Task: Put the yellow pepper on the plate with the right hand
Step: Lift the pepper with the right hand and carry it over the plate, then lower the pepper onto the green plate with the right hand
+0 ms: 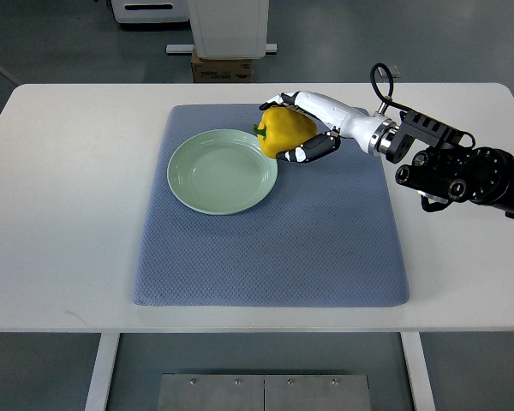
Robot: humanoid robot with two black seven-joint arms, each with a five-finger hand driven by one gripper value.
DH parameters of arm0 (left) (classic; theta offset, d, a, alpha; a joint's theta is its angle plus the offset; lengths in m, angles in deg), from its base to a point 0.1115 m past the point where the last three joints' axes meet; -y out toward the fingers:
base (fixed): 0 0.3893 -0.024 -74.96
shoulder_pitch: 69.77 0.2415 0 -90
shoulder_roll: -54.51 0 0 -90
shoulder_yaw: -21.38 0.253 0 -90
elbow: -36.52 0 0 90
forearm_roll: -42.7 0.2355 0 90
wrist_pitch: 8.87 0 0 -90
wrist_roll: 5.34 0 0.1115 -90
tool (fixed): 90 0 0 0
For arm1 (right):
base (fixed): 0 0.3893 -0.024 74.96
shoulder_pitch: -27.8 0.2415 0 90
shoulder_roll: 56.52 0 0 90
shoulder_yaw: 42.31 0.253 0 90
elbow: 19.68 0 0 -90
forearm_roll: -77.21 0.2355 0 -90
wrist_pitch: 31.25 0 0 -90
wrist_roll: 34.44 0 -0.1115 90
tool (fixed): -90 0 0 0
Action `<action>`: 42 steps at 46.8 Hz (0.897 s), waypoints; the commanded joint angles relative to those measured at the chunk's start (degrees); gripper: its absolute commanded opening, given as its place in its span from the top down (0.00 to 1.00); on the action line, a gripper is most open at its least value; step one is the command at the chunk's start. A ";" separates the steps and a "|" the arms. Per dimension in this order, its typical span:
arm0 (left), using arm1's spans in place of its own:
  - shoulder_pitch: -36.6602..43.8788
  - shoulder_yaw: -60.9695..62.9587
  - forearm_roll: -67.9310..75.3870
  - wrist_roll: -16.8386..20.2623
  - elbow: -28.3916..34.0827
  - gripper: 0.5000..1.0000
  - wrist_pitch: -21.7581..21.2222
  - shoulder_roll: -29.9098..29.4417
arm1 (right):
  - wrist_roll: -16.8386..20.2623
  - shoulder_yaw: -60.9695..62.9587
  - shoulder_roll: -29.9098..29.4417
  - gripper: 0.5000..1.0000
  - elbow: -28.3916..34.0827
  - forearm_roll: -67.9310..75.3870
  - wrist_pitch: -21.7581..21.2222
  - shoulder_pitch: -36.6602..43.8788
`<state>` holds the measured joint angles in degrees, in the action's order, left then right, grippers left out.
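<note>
The yellow pepper is your measure of progress here, and in the top view, the only one you have, it sits in the right hand, at the plate's upper right edge rather than over its middle. You can see white and black fingers curled under and over the pepper, so the hand is clasped around it; the pick-up looks done. The pale green plate lies empty on the blue-grey mat, which covers the middle of the white table. The pepper overlaps the plate's rim in this steep view, green stem pointing toward the plate, but you cannot tell from above whether it is raised over the rim or touching it. The right arm comes in from the right edge, its dark forearm over bare table beside the mat. The left arm does not show at all. As you judge it, what is left is the last short carry toward the plate's centre, the lowering, and the release; the pepper is not yet set down, so count the task as roughly at its later half, with placement itself still to come.
</note>
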<state>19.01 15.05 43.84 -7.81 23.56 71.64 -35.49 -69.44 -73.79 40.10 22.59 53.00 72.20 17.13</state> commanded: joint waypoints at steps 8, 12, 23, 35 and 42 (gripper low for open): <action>0.08 0.00 0.00 0.01 0.04 0.00 -0.01 0.00 | 0.00 -3.49 -6.62 1.00 -1.76 2.40 -0.09 2.32; -0.01 0.00 0.00 0.01 0.04 0.00 -0.01 0.00 | 0.00 -4.64 -6.62 1.00 -2.81 4.34 -0.18 2.32; -0.01 0.00 0.00 0.01 -0.04 0.00 -0.01 0.00 | 0.00 -4.99 -6.62 1.00 -5.10 5.83 -0.27 1.79; -0.01 0.00 0.00 0.01 -0.05 0.00 -0.01 0.00 | 0.00 -4.73 -6.62 1.00 -4.84 7.77 -0.27 1.26; 0.08 0.00 0.00 0.01 0.04 0.00 -0.01 0.00 | 0.00 -4.38 -6.62 1.00 -4.66 7.77 -0.18 1.18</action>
<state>19.02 15.05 43.85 -7.81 23.54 71.62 -35.49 -69.44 -78.36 33.48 17.90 60.77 71.93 18.32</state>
